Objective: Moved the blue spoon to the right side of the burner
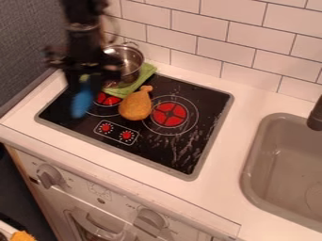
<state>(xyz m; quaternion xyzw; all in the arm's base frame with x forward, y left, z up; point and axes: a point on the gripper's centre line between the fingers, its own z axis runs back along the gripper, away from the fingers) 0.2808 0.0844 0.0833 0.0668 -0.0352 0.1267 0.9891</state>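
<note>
The spoon hangs just below your gripper, over the left part of the stove. The gripper looks closed on its upper end; the grip itself is blurred, so you can't check how firm it is. Having it by the upper end makes sense: the blue end is free beneath, and you can raise it clear of what lies on the stove before taking it across.

Its long axis runs nearly up and down in your view, the broad blue end lowest, pointing toward the stove's front edge and slightly left. You can't tell how much it leans toward or away from the camera.

Beside it is the left burner. The drumstick lies between that and the right burner, its narrow end pointing up and right; it would be in the way of a low sweep, so your next move probably wants some height. Behind, the pot sits on the green cloth, perhaps padded from the stove. Farther right, the sink is set into the bench.
</note>
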